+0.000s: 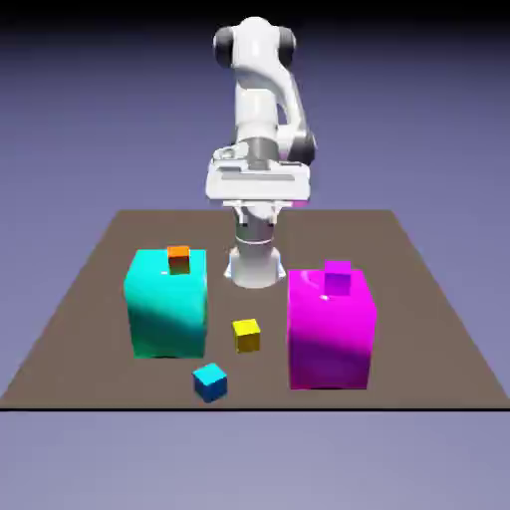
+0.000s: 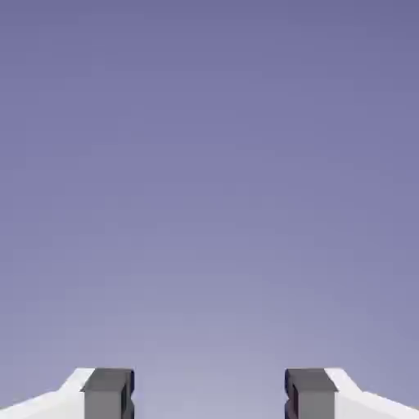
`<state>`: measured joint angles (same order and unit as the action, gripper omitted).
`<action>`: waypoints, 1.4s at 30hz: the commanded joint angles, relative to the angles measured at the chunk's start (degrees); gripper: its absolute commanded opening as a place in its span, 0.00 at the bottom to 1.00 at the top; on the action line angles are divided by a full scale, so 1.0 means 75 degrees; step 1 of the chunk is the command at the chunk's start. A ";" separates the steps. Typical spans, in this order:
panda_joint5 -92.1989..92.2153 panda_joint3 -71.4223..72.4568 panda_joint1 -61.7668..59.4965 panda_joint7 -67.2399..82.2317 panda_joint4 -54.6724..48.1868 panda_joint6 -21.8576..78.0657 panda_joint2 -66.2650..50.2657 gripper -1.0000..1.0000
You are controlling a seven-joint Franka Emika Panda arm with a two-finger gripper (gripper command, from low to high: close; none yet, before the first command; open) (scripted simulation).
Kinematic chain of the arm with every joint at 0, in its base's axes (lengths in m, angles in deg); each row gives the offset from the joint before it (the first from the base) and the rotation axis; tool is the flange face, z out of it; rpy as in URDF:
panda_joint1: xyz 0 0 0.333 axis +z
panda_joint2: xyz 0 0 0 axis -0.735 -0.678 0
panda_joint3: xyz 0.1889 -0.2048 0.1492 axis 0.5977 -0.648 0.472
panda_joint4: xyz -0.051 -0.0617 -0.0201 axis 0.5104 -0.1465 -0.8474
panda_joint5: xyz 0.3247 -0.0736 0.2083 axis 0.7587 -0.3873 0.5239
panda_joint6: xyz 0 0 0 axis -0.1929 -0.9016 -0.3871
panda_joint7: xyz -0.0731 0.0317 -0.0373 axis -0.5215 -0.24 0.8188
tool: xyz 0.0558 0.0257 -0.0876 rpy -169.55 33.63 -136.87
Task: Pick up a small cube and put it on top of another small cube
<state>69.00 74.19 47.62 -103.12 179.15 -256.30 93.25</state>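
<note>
Cubes: small yellow cube [image 1: 246, 335] and small blue cube [image 1: 209, 382] lie loose on brown table [image 1: 438, 299], between the blocks.
Gripper: gripper [image 2: 209, 397] spread wide, holding nothing, facing backdrop.
Risk: descent could clip large cyan block [image 1: 166, 304] or large magenta block [image 1: 331, 331].
Surroundings: small orange cube [image 1: 178, 258] and small magenta cube [image 1: 338, 278] sit atop those blocks.

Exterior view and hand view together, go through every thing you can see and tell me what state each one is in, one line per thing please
gripper: open, empty, raised above the table.
orange cube: resting on the large cyan block.
small purple cube: resting on the large magenta block.
yellow cube: loose on the table.
small blue cube: loose near the table's front edge.
</note>
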 commanded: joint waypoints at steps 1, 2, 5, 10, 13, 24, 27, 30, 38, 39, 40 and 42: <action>0.0022 0.0023 -0.0041 -0.0333 0.0030 0.0050 -0.0138 0.50; 0.0044 0.0046 -0.0083 -0.0665 0.0061 0.0099 -0.0275 0.50; 0.0109 0.0115 -0.0207 -0.1662 0.0151 0.0247 -0.0688 0.50; 0.0218 0.0229 -0.0414 -0.3323 0.0302 0.0495 -0.1376 0.50; 0.0284 0.0298 -0.0539 -0.4320 0.0393 0.0643 -0.1789 0.50; 0.0524 0.0550 -0.0994 -0.7974 0.0725 0.1188 -0.3303 0.50; 0.0589 0.0618 -0.1118 -0.8969 0.0816 0.1336 -0.3715 0.50; 0.0573 0.0601 -0.1106 -0.8990 0.0773 0.1106 -0.3996 0.50; 0.0440 0.0469 -0.1006 -0.9056 0.0438 -0.0637 -0.6074 0.50; 0.0440 0.0469 -0.1006 -0.9057 0.0438 -0.0637 -0.6074 0.00; 0.0440 0.0469 -0.1006 -0.9057 0.0438 -0.0637 -0.6074 0.00; 0.0476 0.0504 -0.1033 -0.9039 0.0527 -0.0173 -0.5521 0.00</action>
<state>72.54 77.98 39.88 -170.93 183.10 -257.65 51.84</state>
